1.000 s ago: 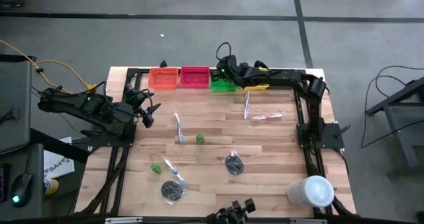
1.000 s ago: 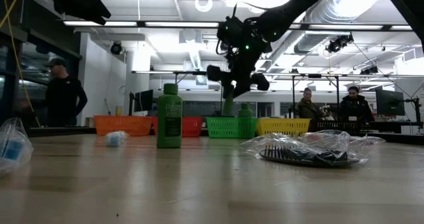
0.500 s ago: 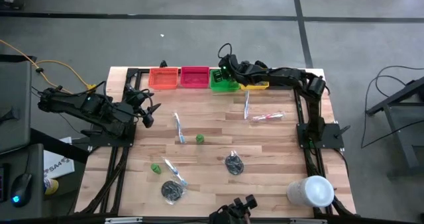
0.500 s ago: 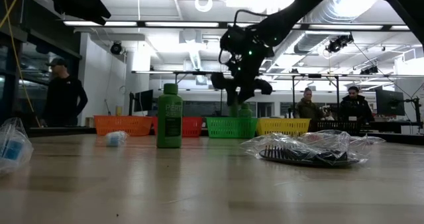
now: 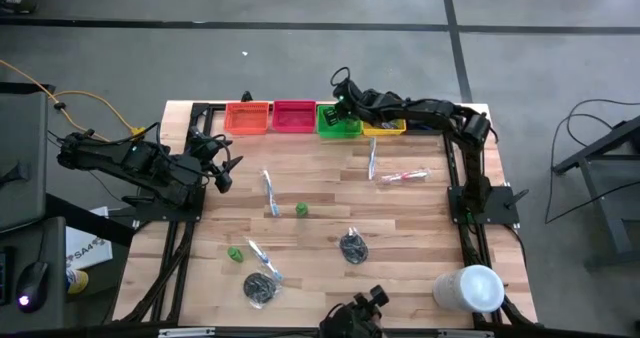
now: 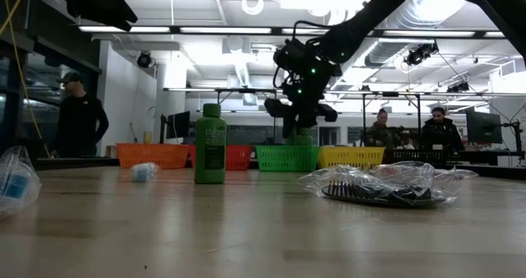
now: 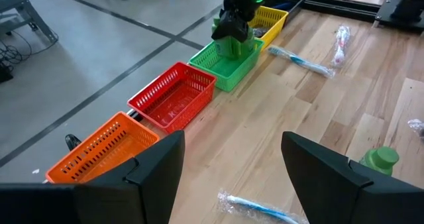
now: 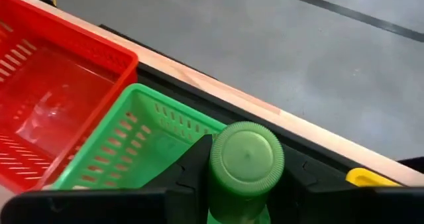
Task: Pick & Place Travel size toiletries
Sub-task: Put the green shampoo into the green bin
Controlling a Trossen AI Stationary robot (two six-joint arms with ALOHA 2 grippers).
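Lowered since before, right pincer [image 6: 301, 123] clamps green bottle [image 8: 246, 166], seemingly inside green bin [image 5: 338, 125]; left pincer [image 7: 228, 168] apart

Bins: orange [image 5: 248, 117], red [image 5: 293, 116], green [image 5: 337, 124] and yellow [image 5: 386, 128], all with slotted walls. Bottles [image 6: 209, 144]: green. Surface [image 5: 420, 228]: light wood planks. Arms: dark. Cylinder [image 5: 468, 288]: white.

Toiletries [image 5: 271, 192] and bins [image 5: 292, 117] on wooden table [image 5: 410, 228]
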